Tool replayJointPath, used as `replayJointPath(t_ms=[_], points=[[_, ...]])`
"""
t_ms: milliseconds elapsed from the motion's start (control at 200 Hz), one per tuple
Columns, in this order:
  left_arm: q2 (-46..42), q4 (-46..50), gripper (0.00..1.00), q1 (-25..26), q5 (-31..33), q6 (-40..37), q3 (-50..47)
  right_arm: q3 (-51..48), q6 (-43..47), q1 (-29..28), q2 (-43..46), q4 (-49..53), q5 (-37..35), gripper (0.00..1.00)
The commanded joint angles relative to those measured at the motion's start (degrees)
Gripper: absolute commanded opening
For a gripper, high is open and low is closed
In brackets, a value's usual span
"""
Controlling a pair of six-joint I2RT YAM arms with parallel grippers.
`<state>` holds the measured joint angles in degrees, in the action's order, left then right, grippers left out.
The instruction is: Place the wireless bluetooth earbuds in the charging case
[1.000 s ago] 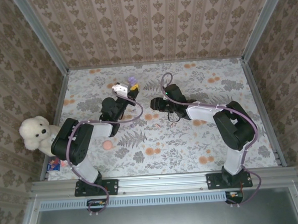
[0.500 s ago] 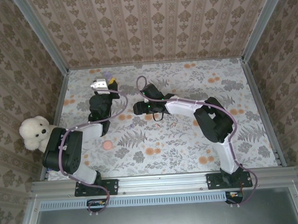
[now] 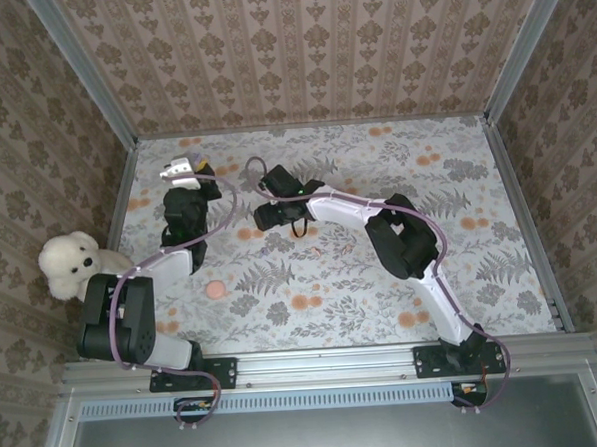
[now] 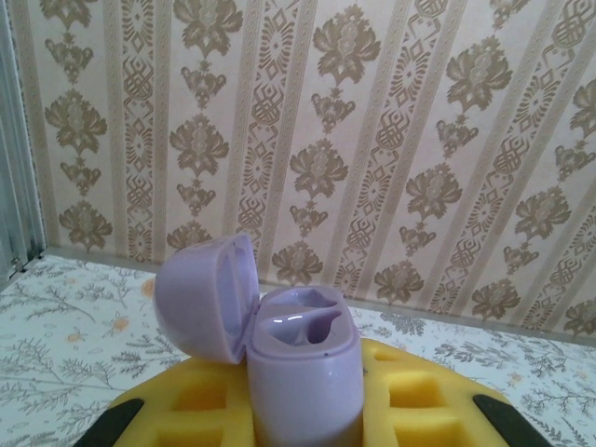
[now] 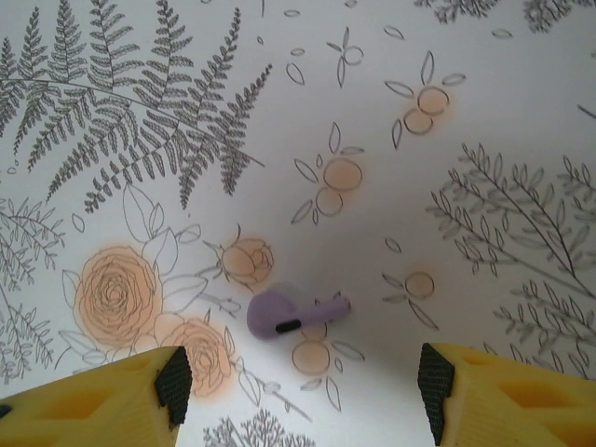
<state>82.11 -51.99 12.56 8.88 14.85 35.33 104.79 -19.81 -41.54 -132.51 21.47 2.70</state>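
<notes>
Purple earbud (image 5: 296, 315) lies untouched between spread right fingers (image 5: 112, 410); left fingers (image 4: 410, 400) clench the case (image 4: 303, 372).

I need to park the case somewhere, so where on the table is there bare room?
The right half is bare, between the right arm and the right wall. So is the near middle, from the pink ball to that arm. The left is crowded: left arm, case, earbud, bear.

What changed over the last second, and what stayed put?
Both arms swung leftward across the table. The left gripper carried the open purple charging case along, shut on it throughout. The right gripper followed and now hangs open over a purple earbud lying on the table. The white plush toy and small pink object stayed put.
</notes>
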Motion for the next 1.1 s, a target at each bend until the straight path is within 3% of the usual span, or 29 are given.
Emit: replayJointPath(t_ms=[0, 410, 805, 1095], points=[[-1.81, 0.88, 0.00, -0.86, 0.34, 1.65, -0.27, 4.25, 2.01, -0.42, -3.06, 3.89, -1.45, 0.68], [-4.29, 2.57, 0.00, -2.05, 0.17, 2.31, -1.31, 11.48, 2.56, -0.64, -8.36, 5.77, 2.94, 0.65], [-4.32, 3.12, 0.00, -2.68, -0.36, 2.64, -1.67, 7.43, 3.12, -1.08, -5.87, 5.46, 7.19, 0.53], [-3.93, 3.03, 0.00, -2.89, -0.44, 3.45, -1.86, 3.15, 3.93, -1.88, -2.17, 5.83, 7.64, 0.51]])
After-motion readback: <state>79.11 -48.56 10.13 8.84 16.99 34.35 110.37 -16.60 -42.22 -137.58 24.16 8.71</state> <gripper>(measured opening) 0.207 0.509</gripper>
